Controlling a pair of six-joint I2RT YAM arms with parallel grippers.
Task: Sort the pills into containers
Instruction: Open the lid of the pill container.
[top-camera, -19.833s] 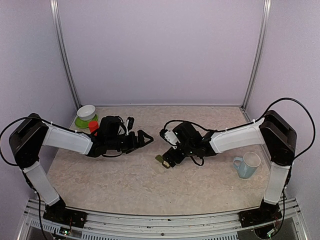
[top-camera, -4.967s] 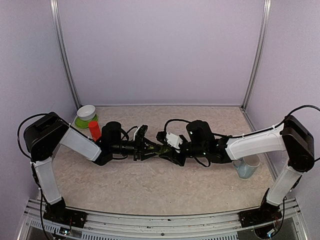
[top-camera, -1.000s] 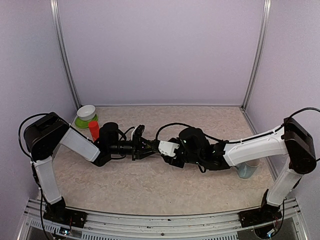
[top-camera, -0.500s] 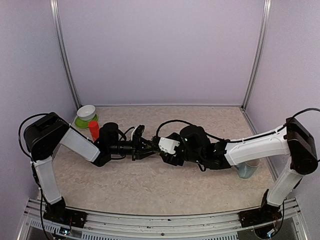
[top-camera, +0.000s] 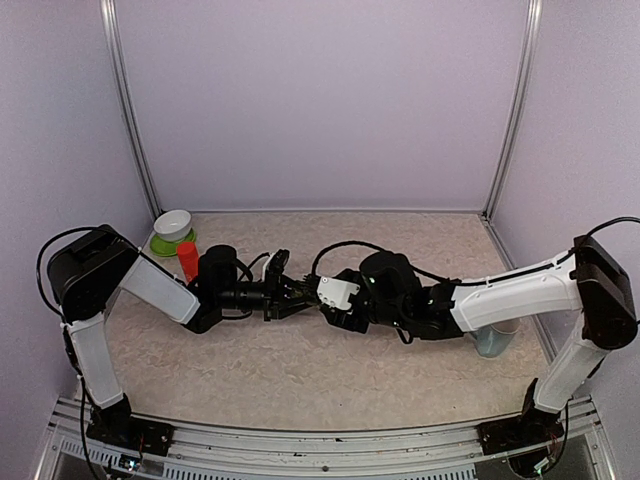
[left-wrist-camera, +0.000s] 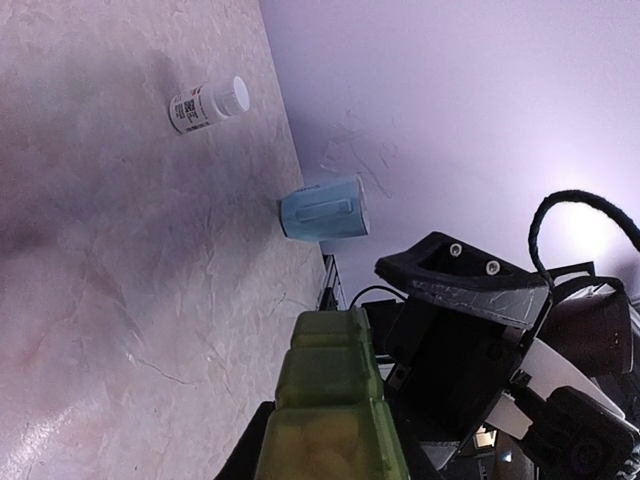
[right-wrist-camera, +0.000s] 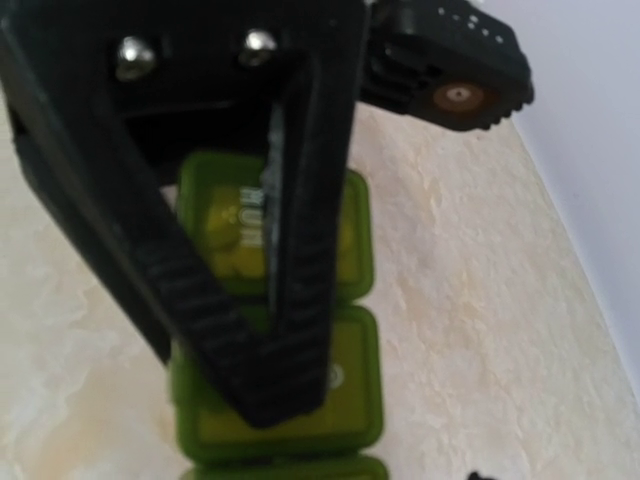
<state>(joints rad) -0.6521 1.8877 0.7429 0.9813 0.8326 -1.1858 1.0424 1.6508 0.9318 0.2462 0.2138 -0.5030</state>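
"So, where are the containers (right-wrist-camera: 345, 395)?"
"Over the middle of the table (top-camera: 250, 370), clamped by the left gripper (top-camera: 295, 298), fingers nearly closed."
"And the right gripper (top-camera: 318, 303)?"
"Just beside them; open, but I cannot tell how wide."

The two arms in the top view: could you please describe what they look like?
The left arm and right arm have white shell links between black joints, with thin black cables looping outside. The right arm's fingers are black and ridged, with silver screws; a white block sits on its wrist.

Lilac walls (top-camera: 320, 100); beige marbled table (top-camera: 300, 390); soft light
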